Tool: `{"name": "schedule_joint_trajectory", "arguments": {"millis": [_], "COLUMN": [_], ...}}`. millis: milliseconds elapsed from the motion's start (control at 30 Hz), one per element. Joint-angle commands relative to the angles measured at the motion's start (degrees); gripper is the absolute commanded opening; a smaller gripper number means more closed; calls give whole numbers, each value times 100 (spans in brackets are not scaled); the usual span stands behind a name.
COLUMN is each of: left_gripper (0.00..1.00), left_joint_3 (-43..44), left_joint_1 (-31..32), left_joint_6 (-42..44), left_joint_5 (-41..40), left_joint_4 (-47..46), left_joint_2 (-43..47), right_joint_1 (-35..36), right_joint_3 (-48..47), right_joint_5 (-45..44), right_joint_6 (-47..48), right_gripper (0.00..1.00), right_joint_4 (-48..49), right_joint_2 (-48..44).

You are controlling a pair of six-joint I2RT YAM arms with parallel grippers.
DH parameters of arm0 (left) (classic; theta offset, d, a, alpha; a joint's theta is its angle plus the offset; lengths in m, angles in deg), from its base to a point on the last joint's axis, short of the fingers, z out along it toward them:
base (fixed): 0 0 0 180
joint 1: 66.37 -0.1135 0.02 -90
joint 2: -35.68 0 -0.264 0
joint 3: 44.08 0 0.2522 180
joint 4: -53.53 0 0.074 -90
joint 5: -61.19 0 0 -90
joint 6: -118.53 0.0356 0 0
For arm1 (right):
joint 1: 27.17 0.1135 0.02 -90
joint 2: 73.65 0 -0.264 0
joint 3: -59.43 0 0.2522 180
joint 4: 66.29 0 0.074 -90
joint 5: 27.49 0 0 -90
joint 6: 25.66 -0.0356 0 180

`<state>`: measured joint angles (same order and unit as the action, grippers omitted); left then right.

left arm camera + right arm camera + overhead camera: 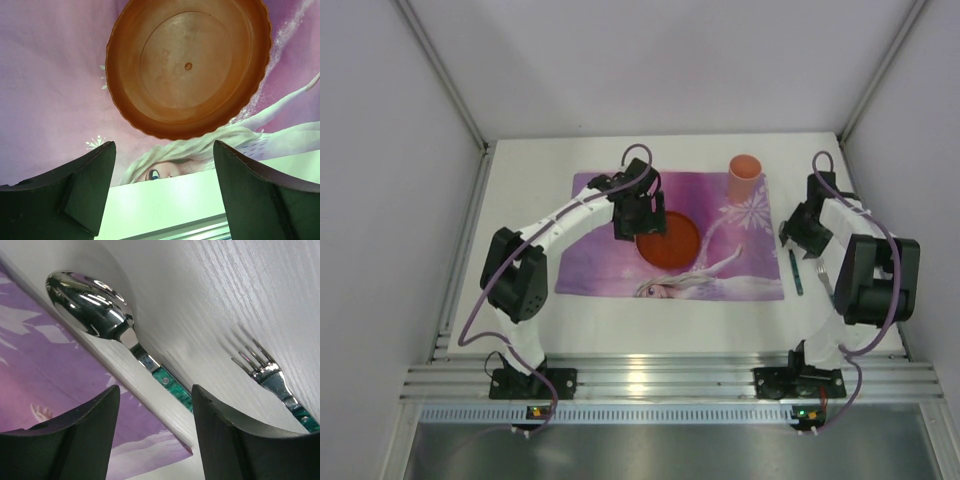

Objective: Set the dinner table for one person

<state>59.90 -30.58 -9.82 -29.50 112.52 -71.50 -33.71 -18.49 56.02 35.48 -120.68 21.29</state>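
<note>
The white dinner table (520, 200) carries a purple princess-print placemat (600, 260). An orange plate (668, 240) lies on the placemat's middle and fills the top of the left wrist view (187, 65). My left gripper (638, 226) hangs over the plate's left edge, open and empty (164, 150). An orange cup (745, 176) stands upright at the placemat's far right corner. A green-handled spoon (796, 270) and a fork (825, 280) lie on the table right of the placemat. My right gripper (796, 240) is open and empty (155, 390) just above the spoon (90, 302) and beside the fork (270, 374).
Grey walls close in the table at the left, back and right. An aluminium rail (650, 380) runs along the near edge by the arm bases. The right arm's elbow (875, 280) sits over the table's right side near the fork.
</note>
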Motion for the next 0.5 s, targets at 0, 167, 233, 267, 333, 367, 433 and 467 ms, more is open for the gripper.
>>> {"name": "schedule_joint_trajectory", "arguments": {"millis": [0, 167, 233, 267, 333, 367, 433, 467], "left_gripper": [84, 84, 84, 84, 84, 84, 84, 84], "left_joint_3": [-162, -504, -549, -566, -558, -540, -496, -444], "left_joint_1": [-11, -2, -2, -2, -2, -2, -11, -11], "left_joint_6": [-76, -111, -111, -120, -120, -120, -120, -120], "left_joint_5": [-195, -309, -344, -362, -388, -397, -397, -397], "left_joint_4": [152, 231, 266, 302, 346, 389, 425, 434], "left_joint_2": [513, 812, 847, 874, 891, 909, 909, 900], "right_joint_1": [39, 22, 22, 22, 22, 22, 22, 22], "right_joint_3": [18, 26, 26, 18, 0, -26, -52, -105], "right_joint_5": [-257, -371, -363, -380, -363, -371, -389, -467], "right_joint_6": [144, 162, 162, 153, 144, 161, 179, 179], "right_gripper": [59, 44, 40, 33, 26, 15, 8, 1], "right_joint_4": [362, 520, 546, 573, 599, 591, 564, 468], "right_joint_2": [384, 815, 956, 1000, 1071, 1080, 1062, 1027]}}
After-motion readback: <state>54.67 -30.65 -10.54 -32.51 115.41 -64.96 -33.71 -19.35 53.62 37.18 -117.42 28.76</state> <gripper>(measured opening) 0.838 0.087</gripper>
